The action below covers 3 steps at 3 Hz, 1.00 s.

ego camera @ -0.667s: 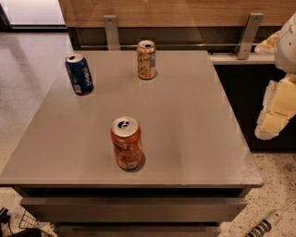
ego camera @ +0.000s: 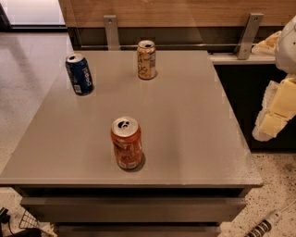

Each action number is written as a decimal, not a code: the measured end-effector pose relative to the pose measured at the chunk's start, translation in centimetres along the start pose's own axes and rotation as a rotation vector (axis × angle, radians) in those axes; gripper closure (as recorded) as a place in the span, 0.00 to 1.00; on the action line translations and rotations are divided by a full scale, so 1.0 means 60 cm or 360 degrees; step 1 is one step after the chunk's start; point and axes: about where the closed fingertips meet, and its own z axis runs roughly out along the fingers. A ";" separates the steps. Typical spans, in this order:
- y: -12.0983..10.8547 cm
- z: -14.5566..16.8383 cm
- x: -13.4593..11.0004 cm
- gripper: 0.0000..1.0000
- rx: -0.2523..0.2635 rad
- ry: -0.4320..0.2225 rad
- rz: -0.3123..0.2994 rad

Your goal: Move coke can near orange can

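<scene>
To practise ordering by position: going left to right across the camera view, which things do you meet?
Blue Pepsi can → coke can → orange can → gripper, beyond the table's right edge.

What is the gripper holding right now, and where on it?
Nothing visible: the gripper sits past the table's right edge, apart from the coke can standing free.

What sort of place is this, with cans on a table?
Likely an office break area: a grey cabinet-style table holding the coke can, orange can and blue can, a speckled floor, a wood-panelled wall. The gripper hovers beside the table's right edge.
</scene>
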 end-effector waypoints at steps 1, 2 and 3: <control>0.020 0.044 -0.004 0.00 -0.0083 -0.0261 0.0045; 0.041 0.087 -0.026 0.00 -0.0145 -0.0563 0.0116; 0.059 0.128 -0.083 0.00 -0.0225 -0.0872 0.0133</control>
